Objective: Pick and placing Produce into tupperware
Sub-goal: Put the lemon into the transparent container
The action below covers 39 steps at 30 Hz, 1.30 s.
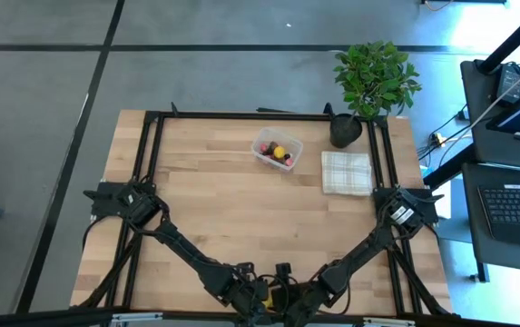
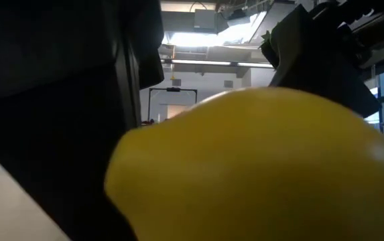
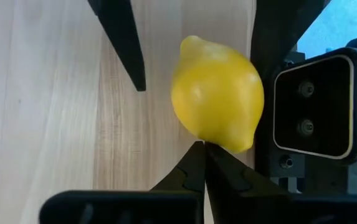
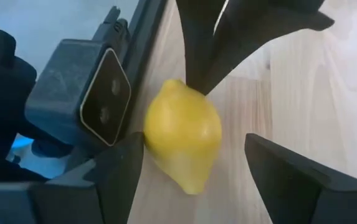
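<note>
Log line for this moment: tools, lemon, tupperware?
left tool: shut, tips at lemon | right tool: open astride lemon | lemon: on table near edge | tupperware: holds produce

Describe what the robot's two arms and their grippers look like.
Both arms are black, jointed links on black bases with small white labels, left arm and right arm. Thin black cables trail by the bases. The left gripper has slim, tapering black fingers; the right gripper has the same kind.
</note>
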### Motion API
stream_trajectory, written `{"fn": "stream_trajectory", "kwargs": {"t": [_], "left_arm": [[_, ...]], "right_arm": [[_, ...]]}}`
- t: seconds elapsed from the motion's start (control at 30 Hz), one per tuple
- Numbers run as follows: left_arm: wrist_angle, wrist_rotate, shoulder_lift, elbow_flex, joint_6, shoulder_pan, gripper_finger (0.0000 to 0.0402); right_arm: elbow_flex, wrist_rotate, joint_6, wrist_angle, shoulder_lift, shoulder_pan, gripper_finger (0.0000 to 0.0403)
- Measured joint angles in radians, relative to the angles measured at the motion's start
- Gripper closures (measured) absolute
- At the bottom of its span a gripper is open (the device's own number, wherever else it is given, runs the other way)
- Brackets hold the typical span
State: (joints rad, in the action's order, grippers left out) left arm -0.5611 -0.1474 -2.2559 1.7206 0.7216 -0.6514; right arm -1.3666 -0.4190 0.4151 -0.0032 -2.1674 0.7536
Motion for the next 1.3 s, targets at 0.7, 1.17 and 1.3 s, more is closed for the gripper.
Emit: {"fn": "stream_trajectory", "kwargs": {"t": [0.7,1.17,1.3], "left_arm": [[0.012,-0.026,0.000,0.000,-0.026,-0.001,0.0400],[0.008,-0.023,0.000,-0.001,-0.028,-0.001,0.0385],[-0.002,-0.025,0.000,-0.001,-0.028,-0.001,0.0395]], "right_arm": [[0.000,0.025,-0.006,0.020,-0.033,-0.023,0.0153],[0.002,0.043,-0.031,0.032,-0.034,-0.035,0.0202],[0.002,0.039,-0.035,0.031,-0.034,-0.036,0.0209]]}}
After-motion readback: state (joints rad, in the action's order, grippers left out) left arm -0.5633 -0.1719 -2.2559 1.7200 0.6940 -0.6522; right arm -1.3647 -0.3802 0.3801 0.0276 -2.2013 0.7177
